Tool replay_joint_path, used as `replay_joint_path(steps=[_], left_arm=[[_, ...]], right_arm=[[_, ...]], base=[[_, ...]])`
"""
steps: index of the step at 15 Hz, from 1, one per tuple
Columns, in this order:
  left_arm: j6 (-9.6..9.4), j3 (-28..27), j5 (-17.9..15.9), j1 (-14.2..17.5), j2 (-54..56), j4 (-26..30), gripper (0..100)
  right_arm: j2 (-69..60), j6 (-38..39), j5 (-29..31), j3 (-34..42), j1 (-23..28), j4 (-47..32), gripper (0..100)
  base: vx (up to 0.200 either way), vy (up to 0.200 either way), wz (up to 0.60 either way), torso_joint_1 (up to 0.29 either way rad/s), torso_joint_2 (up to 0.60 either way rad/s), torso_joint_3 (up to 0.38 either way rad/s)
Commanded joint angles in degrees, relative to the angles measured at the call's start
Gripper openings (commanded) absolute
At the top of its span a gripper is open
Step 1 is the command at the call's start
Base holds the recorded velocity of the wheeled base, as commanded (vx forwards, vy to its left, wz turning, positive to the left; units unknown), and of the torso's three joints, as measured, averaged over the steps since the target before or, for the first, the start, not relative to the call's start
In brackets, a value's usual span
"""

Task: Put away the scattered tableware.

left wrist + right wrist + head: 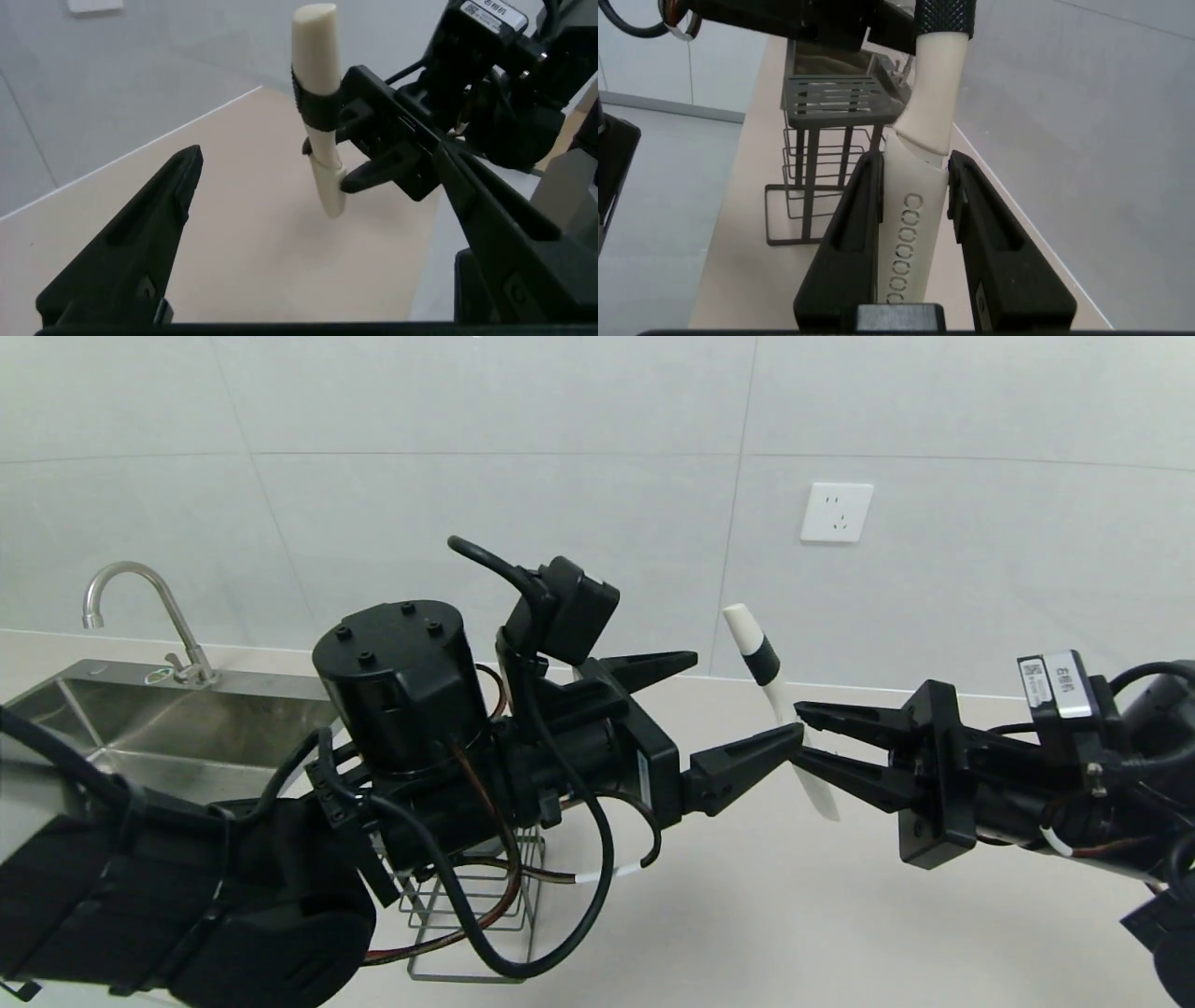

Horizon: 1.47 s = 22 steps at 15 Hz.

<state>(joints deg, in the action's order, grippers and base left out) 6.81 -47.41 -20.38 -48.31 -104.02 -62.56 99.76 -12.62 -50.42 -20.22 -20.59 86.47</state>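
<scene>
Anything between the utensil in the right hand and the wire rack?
Yes. The left arm hangs over the wire rack, its open left hand right beside the utensil held in the right hand.

Beige counter (794, 915): wire rack (485, 905) stands beside inset sink (187, 737).

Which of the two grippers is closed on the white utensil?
The right gripper: it clamps the white utensil partway along its length, while the left gripper stands open and empty.
</scene>
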Motion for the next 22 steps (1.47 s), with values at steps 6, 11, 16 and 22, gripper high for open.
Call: replay_joint_path(steps=[6, 11, 16, 22], left_arm=[[1.36, -11.3, 1.7, -0.2, -7.4, -3.4, 100], [1.89, -16.3, 1.7, -0.9, -9.6, -4.6, 100], [1.97, -17.9, 1.8, -0.9, -10.4, -5.5, 100], [1.97, -18.3, 1.9, -0.9, -10.4, -5.5, 0]], right_arm=[[-1.2, 0.8, 0.1, -1.3, -0.2, 0.1, 0], [-1.8, 2.5, 1.3, -2.7, 0.6, 0.2, 0], [-1.8, 2.8, 1.6, -3.6, 1.3, 0.3, 0], [-1.8, 2.9, 2.8, -4.5, 3.0, 0.5, 0]], base=[[0.0, 0.0, 0.0, 0.0, 0.0, 0.0], [0.0, 0.0, 0.0, 0.0, 0.0, 0.0], [0.0, 0.0, 0.0, 0.0, 0.0, 0.0], [0.0, 0.0, 0.0, 0.0, 0.0, 0.0]])
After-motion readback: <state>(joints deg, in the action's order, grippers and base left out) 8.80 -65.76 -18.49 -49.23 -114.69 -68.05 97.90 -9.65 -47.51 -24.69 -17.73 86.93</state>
